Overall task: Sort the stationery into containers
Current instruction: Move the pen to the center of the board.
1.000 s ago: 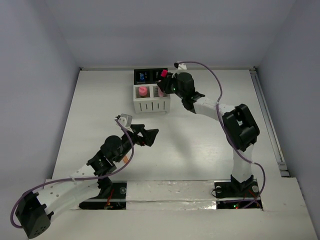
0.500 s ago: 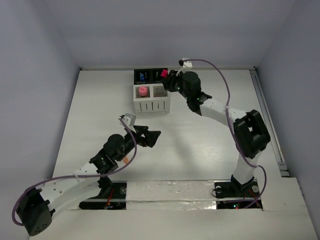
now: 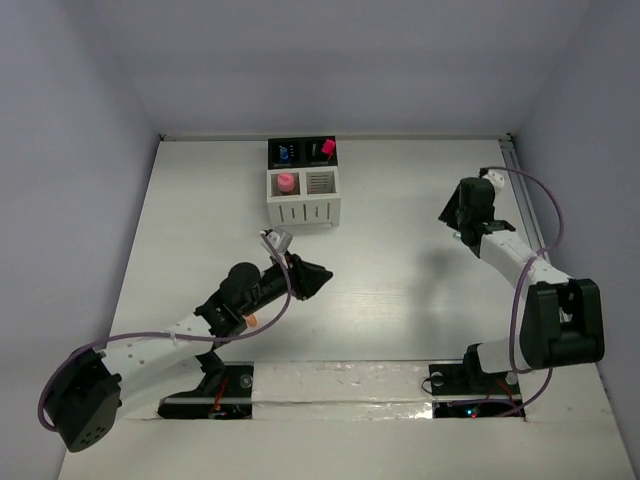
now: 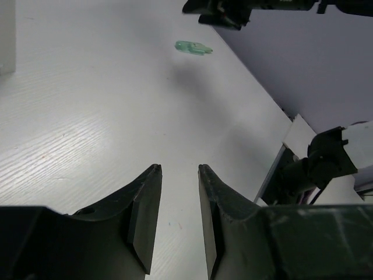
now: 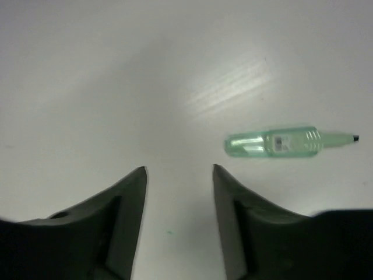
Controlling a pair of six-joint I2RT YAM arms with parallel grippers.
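Left gripper (image 4: 178, 169): well above bare table (image 3: 400, 300), near-left of centre. Fingers a narrow gap apart, nothing between them. No stationery under it in its wrist view, so I read it as parked, not on an approach. Small orange bit (image 3: 255, 320) beside its forearm; can't tell if it's a pen or part of the arm.

Right gripper (image 5: 178, 172): right side of the table, pointing down, jaws apart and empty. Green pen (image 5: 273, 143) lies flat on the table just right of the jaws, not between them, tip exposed. Spread jaws with the pen alongside looks like a line-up for a pick. The pen runs along the closing direction, so I'd expect a sideways shift plus a wrist turn to close across the barrel. The top view shows only one end of the pen; the rest is probably masked by the arm.

Containers (image 3: 303, 212): far centre, well apart from both grippers. It's a two-by-two block, white pair in front, black pair behind.
- Front-left white: pink piece (image 3: 286, 182), upright.
- Front-right white: looks empty.
- Back-left black: something blue (image 3: 286, 154).
- Back-right black: pink cap (image 3: 327, 147) poking out.

Items stand end-up because the cups are narrow. My read: sorting is mostly done, and the green pen is the one loose item I can confirm.
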